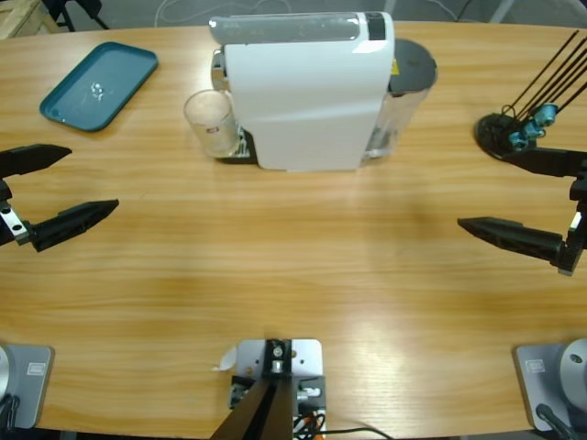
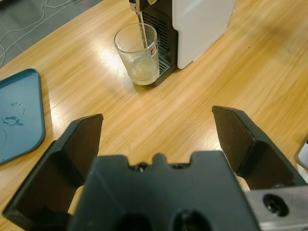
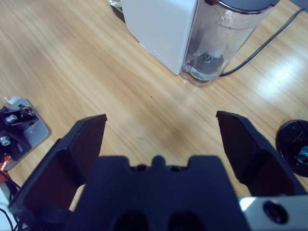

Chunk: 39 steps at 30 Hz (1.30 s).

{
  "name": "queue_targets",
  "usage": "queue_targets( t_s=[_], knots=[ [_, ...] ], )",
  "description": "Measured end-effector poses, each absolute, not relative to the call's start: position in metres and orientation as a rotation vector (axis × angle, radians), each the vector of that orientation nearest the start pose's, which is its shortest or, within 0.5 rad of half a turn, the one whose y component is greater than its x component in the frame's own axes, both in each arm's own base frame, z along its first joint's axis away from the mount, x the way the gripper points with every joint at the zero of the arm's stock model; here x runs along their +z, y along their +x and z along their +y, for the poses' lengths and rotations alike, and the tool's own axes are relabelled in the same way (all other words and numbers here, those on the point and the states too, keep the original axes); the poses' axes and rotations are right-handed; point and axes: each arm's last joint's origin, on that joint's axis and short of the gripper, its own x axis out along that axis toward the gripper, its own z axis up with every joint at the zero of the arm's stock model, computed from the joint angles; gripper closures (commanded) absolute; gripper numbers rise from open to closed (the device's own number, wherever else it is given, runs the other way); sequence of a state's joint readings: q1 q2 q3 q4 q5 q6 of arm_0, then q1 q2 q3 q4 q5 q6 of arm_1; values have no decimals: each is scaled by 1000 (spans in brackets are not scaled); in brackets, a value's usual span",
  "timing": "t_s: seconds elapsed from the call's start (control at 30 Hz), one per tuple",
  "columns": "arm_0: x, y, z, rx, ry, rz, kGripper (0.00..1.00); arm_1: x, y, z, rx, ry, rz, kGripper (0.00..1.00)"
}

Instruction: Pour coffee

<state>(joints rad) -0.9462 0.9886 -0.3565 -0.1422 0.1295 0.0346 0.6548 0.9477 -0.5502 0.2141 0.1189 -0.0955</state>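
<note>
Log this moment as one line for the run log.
left gripper: open, idle | right gripper: open, idle | glass: under machine spout | coffee: streaming in, shallow

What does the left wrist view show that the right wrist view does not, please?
Only the left wrist view shows the glass tumbler under the spout, a thin stream falling into the shallow pale coffee, and the teal tray. Only the right wrist view shows the clear water tank, a black cable and a black round base. Both show the white coffee machine and the wooden table, each past an open gripper.
</note>
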Motion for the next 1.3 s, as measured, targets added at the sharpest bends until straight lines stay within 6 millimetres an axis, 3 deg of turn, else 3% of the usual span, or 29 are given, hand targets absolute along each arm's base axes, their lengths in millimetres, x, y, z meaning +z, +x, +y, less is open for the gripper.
queue_targets(
  t_s=[1.3],
  knots=[
    [256,79,-99,-808,294,425,13,288,89,76,783,-251,562,0]
  ],
)
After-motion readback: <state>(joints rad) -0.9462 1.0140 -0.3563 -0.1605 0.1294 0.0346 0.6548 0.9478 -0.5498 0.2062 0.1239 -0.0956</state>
